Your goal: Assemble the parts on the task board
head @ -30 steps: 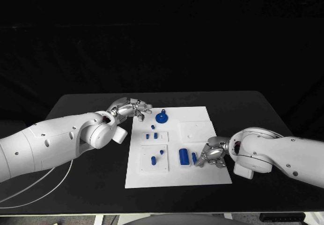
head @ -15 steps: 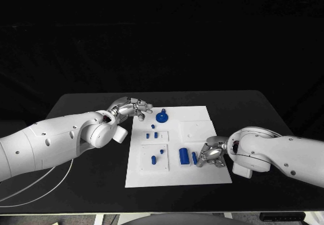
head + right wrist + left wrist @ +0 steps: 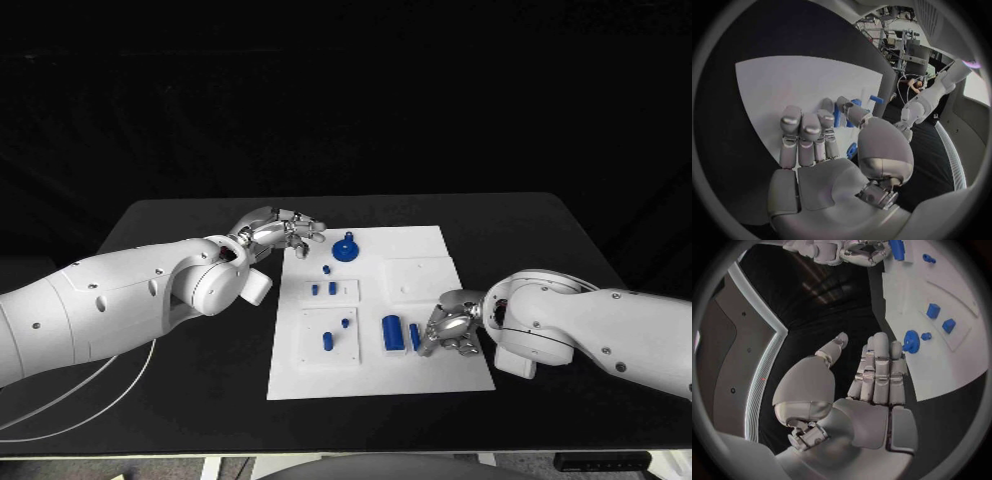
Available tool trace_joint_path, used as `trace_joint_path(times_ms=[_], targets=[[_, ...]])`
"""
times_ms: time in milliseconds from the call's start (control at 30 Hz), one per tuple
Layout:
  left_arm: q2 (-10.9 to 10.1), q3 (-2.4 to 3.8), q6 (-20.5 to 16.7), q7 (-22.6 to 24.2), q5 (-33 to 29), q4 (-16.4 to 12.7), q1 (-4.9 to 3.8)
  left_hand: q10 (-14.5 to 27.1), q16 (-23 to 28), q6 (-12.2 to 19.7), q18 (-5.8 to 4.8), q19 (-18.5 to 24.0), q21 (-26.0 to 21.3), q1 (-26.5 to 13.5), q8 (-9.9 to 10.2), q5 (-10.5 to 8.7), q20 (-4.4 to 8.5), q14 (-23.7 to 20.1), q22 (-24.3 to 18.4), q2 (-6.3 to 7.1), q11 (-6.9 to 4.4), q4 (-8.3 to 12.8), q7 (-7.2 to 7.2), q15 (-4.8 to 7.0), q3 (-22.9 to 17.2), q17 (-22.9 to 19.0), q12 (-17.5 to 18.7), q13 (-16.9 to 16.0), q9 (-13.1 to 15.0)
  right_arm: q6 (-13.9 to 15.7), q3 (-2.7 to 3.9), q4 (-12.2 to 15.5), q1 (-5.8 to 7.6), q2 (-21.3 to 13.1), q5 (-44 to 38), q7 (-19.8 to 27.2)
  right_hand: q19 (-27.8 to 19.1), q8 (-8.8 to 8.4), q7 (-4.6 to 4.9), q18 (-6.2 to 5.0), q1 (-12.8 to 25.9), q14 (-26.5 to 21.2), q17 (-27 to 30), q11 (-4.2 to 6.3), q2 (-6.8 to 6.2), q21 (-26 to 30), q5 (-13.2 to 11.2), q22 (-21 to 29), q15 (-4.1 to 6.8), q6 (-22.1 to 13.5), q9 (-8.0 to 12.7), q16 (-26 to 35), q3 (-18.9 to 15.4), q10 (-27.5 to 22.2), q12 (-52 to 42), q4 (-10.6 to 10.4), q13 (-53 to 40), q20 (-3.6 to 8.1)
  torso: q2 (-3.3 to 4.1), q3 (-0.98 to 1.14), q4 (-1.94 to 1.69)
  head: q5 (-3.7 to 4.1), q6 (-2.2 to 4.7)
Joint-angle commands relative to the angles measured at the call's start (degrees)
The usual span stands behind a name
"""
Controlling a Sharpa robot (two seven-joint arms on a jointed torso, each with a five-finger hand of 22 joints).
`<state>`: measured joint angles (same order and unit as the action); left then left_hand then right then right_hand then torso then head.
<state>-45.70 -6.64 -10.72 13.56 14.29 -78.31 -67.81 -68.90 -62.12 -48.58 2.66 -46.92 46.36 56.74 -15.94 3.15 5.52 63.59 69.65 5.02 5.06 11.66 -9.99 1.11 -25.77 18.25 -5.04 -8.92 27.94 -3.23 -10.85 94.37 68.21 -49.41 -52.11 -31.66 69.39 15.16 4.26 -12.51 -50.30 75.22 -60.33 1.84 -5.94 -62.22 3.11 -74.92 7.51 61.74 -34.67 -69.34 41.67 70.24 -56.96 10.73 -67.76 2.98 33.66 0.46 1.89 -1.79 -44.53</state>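
Note:
The white task board (image 3: 433,368) lies mid-table. My right hand (image 3: 450,330) hovers at its right edge. In the right wrist view this hand (image 3: 817,150) is part open just beside a slim blue part (image 3: 837,118), not gripping it; the part (image 3: 415,337) still lies on the board. A blue cylinder (image 3: 391,333) lies just left of it. My left hand (image 3: 283,231) hovers at the board's far left corner, fingers straight and holding nothing (image 3: 876,375). A round blue knobbed part (image 3: 345,249) sits close to its fingertips (image 3: 910,340).
Two small blue blocks (image 3: 323,289) stand in a raised square, a tiny peg (image 3: 327,270) beyond them. Two more blue pieces (image 3: 336,333) sit in the near left plate. A bare raised square (image 3: 421,278) lies at the board's right. Black table (image 3: 173,400) surrounds the board.
My right hand has stayed in place beside the slim blue part. The left hand and the other parts stay where they were.

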Motion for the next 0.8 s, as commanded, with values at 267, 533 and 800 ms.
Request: trace_joint_path(times_ms=[267, 533, 800], targets=[[0.06, 0.04, 0.74, 0.18, 0.35, -0.14, -0.04, -0.15, 0.4, 0.24, 0.73, -0.13, -0.27, -0.01, -0.33, 0.22, 1.12, 0.15, 0.07, -0.58, 0.25, -0.15, 0.18, -0.02, -0.06, 0.11, -0.26, 0.08, -0.07, -1.43, -0.34, -0.49, -0.51, -0.34, -0.68, -1.11, -0.09, -0.51, 0.2, -2.49, 1.16, 0.23, 0.05, 0.05, -1.21, -0.04, 1.29, -0.59, 0.18, 0.03, 0.51, 0.05, -0.44, 0.15, 0.02, 0.28, -0.04, -0.28, 0.03, 0.01, 0.01, 0.04, -0.04], [0.17, 0.04, 0.78, 0.1, 0.4, -0.06, -0.04, -0.15, 0.4, 0.25, 0.72, -0.13, -0.28, 0.03, -0.33, 0.22, 1.12, 0.15, 0.09, -0.56, 0.25, -0.13, 0.18, -0.03, -0.07, 0.12, -0.26, 0.08, -0.08, -1.49, -0.34, -0.52, -0.52, -0.46, -0.49, -1.21, -0.04, -0.53, 0.21, -2.49, 2.35, 0.25, 0.06, 0.06, -2.35, -0.09, 3.64, -0.57, 0.19, 0.0, 0.58, 0.04, -2.83, 0.11, 0.0, 1.24, -0.11, -0.19, 0.01, 0.04, 0.03, 0.11, -0.06], [0.18, 0.04, 0.85, 0.07, 0.44, -0.09, -0.04, -0.15, 0.41, 0.25, 0.72, -0.13, -0.29, 0.08, -0.33, 0.23, 1.12, 0.15, 0.1, -0.56, 0.25, -0.11, 0.18, -0.03, -0.08, 0.13, -0.26, 0.08, -0.08, -2.66, -0.33, -0.69, -0.52, -0.73, 1.04, -0.75, -0.26, -0.65, 0.26, -2.49, 0.3, 0.21, 0.13, 0.04, 1.13, 0.15, 3.88, -0.49, 0.14, 0.15, 0.89, 0.15, 2.33, 0.13, 0.14, 1.67, -0.04, -0.32, 0.01, 0.03, -0.01, 0.16, -0.06]])
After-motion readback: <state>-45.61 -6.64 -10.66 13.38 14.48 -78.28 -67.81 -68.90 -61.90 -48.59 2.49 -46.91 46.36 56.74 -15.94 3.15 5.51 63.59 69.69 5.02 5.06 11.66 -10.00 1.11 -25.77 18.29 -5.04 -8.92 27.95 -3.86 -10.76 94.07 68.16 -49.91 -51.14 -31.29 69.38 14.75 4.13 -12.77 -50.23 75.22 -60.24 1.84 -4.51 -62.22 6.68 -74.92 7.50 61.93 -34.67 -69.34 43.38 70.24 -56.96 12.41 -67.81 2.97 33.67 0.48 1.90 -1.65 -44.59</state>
